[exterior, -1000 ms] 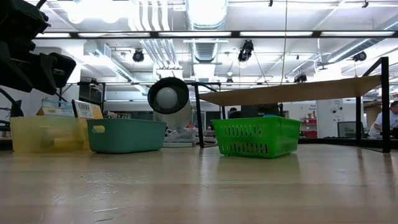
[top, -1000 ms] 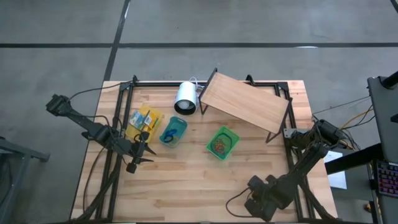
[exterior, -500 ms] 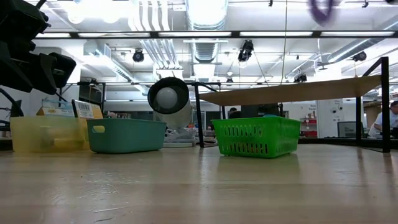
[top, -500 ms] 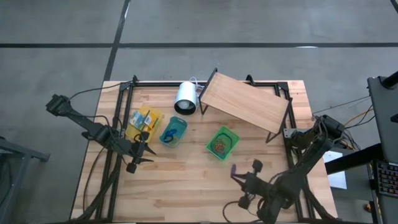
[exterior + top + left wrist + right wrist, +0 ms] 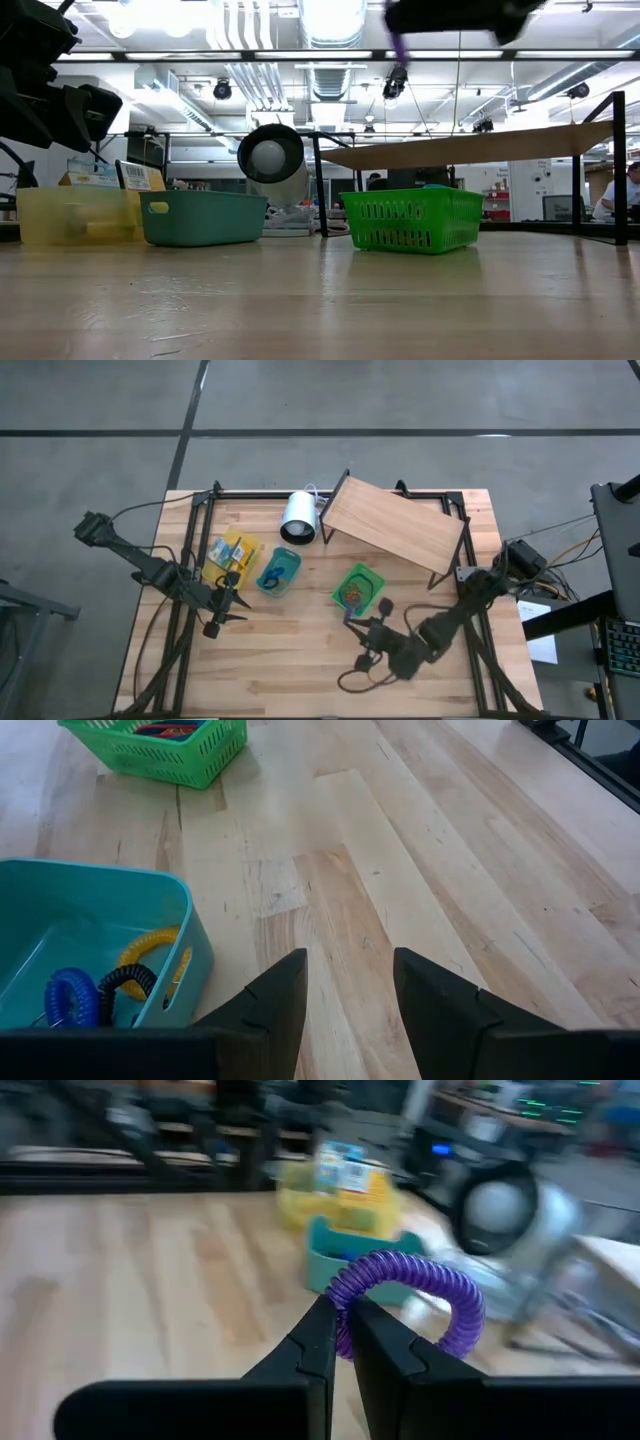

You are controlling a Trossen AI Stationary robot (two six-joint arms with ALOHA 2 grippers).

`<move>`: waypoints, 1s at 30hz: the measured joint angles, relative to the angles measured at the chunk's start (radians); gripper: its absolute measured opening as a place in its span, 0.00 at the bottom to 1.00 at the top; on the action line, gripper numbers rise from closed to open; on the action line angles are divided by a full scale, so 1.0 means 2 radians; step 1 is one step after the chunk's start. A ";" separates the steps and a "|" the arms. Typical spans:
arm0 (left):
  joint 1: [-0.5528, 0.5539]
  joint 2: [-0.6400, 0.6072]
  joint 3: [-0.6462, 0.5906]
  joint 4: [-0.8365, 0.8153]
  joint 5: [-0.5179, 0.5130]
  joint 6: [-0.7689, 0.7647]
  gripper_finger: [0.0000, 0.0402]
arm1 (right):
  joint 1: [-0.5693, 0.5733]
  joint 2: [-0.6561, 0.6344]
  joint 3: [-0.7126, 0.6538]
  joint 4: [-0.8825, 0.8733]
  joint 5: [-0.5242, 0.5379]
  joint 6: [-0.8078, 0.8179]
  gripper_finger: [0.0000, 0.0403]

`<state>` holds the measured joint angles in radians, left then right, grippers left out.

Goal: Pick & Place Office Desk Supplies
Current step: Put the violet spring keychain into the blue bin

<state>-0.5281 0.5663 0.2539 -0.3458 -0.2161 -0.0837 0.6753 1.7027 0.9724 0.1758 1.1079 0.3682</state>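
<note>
Pale wooden plank bench [image 5: 300, 650], boards running lengthwise, framed by black metal rails along its edges. Beyond it in the high view, grey concrete floor crossed by dark seams. Across the bench in the low view, a workshop hall: strip lights, ducts and hanging lamps overhead, desks and screens far behind, a person in white at the far right edge.

Near the left edge, a yellow bin [image 5: 232, 554] with small yellow boxes; just beside it a teal bin [image 5: 279, 572] holding blue, black and yellow coiled loops [image 5: 72, 997]. Toward the middle, a green basket [image 5: 358, 589] with red and dark items inside. At the back edge, a white cylinder [image 5: 298, 517] lying on its side, and beside it a slanted wooden board [image 5: 393, 526] on black legs.

Left gripper [image 5: 232, 603] parked by the left edge, in front of the yellow and teal bins, fingers [image 5: 275, 1003] parted with only bare wood between them, gripping nothing.

Right gripper [image 5: 352, 622] raised above the bench, just in front of the green basket, fingers [image 5: 318, 1342] pinched together on a purple coiled loop [image 5: 412, 1294]. Loop arching up from the fingertips, clear of the wood, a streak of purple near the top of the low view [image 5: 398, 45].
</note>
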 joint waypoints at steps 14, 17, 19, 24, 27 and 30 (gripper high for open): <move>0.000 0.000 0.000 -0.004 0.000 0.000 0.38 | -0.161 0.061 -0.086 0.389 -0.293 -0.159 0.06; 0.000 0.000 0.000 -0.004 0.000 0.000 0.38 | -0.182 0.095 -0.062 0.389 -0.293 -0.160 0.06; 0.000 0.000 0.000 -0.005 0.000 0.000 0.38 | -0.194 0.120 -0.038 0.391 -0.293 -0.165 0.06; 0.000 0.000 0.000 -0.006 0.000 0.000 0.38 | -0.223 0.175 0.038 0.390 -0.292 -0.195 0.06; 0.000 0.000 0.000 -0.007 0.000 0.000 0.38 | -0.240 0.208 0.086 0.376 -0.293 -0.201 0.06; 0.000 0.000 0.000 -0.008 0.000 0.000 0.38 | -0.255 0.237 0.130 0.356 -0.293 -0.200 0.06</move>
<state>-0.5278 0.5667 0.2539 -0.3610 -0.2161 -0.0841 0.1658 2.1758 1.2314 0.8877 0.5217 -0.0310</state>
